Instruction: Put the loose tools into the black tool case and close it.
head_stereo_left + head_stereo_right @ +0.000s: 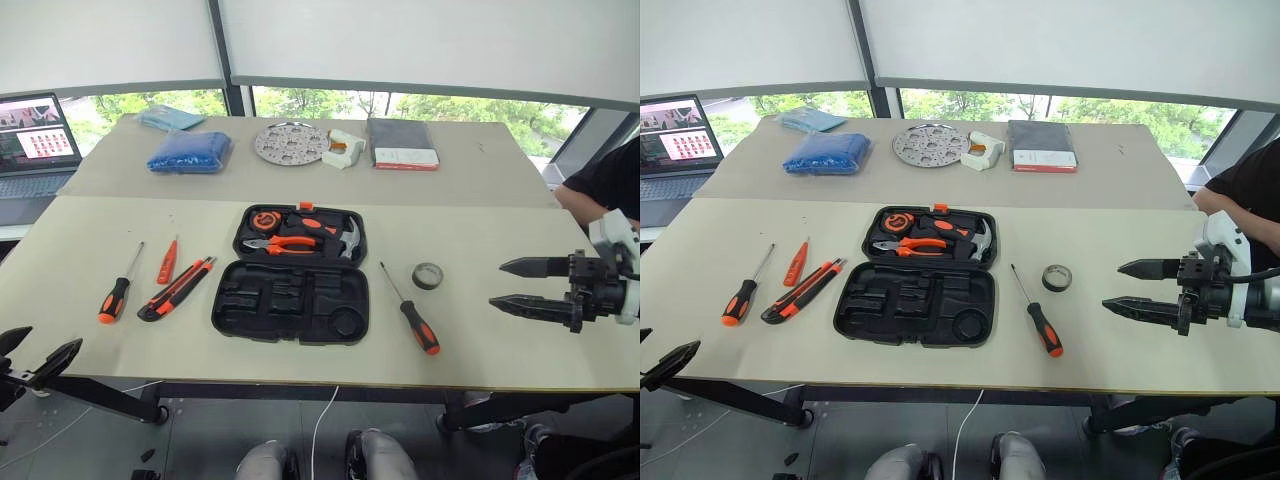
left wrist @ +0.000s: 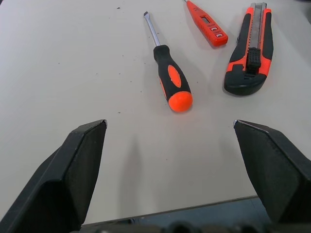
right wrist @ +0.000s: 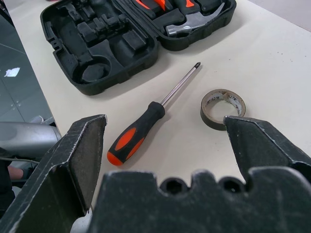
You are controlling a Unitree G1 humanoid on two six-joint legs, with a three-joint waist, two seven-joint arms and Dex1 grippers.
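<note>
Case: black tool case lies open, near slots unfilled.
Left of case: screwdriver, small orange tool, utility knife.
Right of case: second screwdriver, tape roll.
Grippers: left gripper and right gripper spread wide, holding nothing.
Left to do: all packing, then closing.

Black case, orange-and-black tools, pale beige table

Case black; screwdrivers orange-and-black handled; knife orange and black; tester orange; tape dark; bag blue; table beige.

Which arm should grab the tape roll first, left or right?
Right, probably. The tape roll lies right of the tool case, near the open right gripper; the left gripper hangs at the near left of the table.
</note>
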